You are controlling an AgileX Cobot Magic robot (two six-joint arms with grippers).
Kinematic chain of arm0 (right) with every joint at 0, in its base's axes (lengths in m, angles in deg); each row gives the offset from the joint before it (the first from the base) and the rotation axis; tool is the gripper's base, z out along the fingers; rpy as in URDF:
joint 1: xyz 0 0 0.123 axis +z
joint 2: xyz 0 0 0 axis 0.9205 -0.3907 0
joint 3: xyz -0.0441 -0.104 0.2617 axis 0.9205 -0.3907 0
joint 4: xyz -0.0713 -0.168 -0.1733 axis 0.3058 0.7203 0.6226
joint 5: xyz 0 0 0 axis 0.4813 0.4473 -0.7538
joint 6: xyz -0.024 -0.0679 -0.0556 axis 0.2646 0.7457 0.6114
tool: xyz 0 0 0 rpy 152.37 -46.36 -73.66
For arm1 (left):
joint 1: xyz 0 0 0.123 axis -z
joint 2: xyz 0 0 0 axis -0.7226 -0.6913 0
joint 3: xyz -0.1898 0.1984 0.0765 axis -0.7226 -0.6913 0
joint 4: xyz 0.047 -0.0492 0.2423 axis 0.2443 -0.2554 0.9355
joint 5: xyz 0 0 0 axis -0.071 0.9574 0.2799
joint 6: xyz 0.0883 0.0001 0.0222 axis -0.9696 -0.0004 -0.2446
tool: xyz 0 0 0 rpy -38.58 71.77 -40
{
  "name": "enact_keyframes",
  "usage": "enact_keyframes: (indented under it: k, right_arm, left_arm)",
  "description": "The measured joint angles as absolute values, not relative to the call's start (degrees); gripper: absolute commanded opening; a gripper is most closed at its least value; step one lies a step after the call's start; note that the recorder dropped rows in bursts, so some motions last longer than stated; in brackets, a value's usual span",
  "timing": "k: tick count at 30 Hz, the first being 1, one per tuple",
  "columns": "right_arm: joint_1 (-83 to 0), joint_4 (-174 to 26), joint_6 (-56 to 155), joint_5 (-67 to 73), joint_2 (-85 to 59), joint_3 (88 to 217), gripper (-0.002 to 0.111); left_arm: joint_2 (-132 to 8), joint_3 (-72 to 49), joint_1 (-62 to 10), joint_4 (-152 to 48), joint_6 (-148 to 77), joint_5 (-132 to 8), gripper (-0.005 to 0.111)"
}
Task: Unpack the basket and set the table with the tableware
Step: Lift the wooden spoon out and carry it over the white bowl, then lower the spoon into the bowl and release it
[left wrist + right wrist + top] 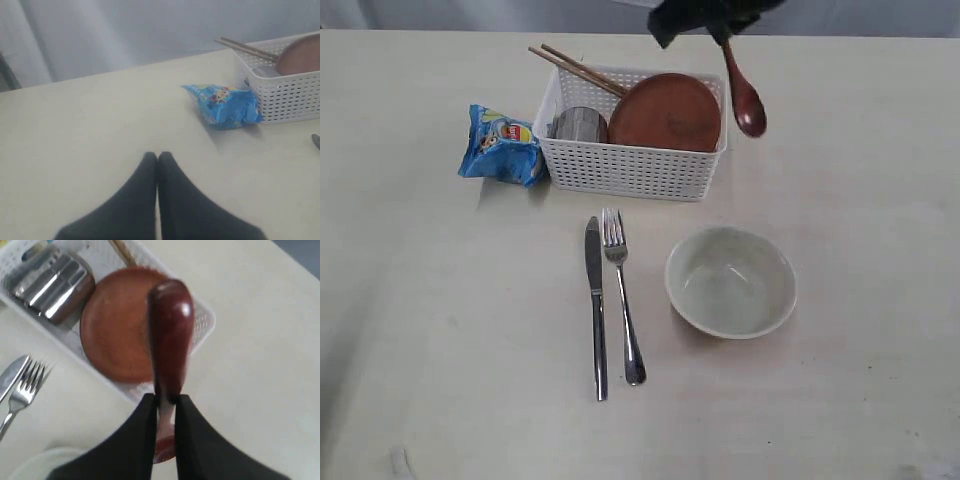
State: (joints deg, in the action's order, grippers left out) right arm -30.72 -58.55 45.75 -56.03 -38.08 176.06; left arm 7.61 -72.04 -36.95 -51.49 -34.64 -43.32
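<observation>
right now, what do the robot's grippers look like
Both are matte black. The left gripper has two smooth fingers, narrow at the tips and broadening toward the base; the right gripper has the same tapered black fingers. No cables or markings show.

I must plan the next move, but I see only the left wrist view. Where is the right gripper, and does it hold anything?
Observer: The right gripper is shut on the handle of the red-brown spoon and holds it in the air near the right end of the basket.
Operator: Thank you. What is already set out?
Observer: The knife and the fork lie side by side in front of the basket, and the pale bowl stands to their right.
Operator: I see the plate and chopsticks in the basket. Is anything else inside?
Observer: Yes, a steel cup lies in its left end, beside the plate.
</observation>
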Motion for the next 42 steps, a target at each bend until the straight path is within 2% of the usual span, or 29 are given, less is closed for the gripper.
enact_keyframes:
  k: [7,17,25,42]
  right_arm:
    - [-30.72,-71.35,48.44,-54.28,-27.55,160.73,0.0]
    - [-30.72,-79.15,52.19,-43.55,-26.92,145.41,0.0]
    - [-29.03,-79.98,54.54,-35.67,-27.46,144.44,0.0]
    - [-27.14,-80.97,78.75,-40.49,-30.79,144.44,0.0]
  left_arm:
    - [7.61,-72.04,-36.95,-51.49,-34.64,-43.32,0.0]
    - [7.61,-72.04,-36.95,-51.49,-34.64,-43.32,0.0]
    - [7.61,-72.04,-36.95,-51.49,-34.64,-43.32,0.0]
    - [7.61,-72.04,-36.95,-51.49,-34.64,-43.32,0.0]
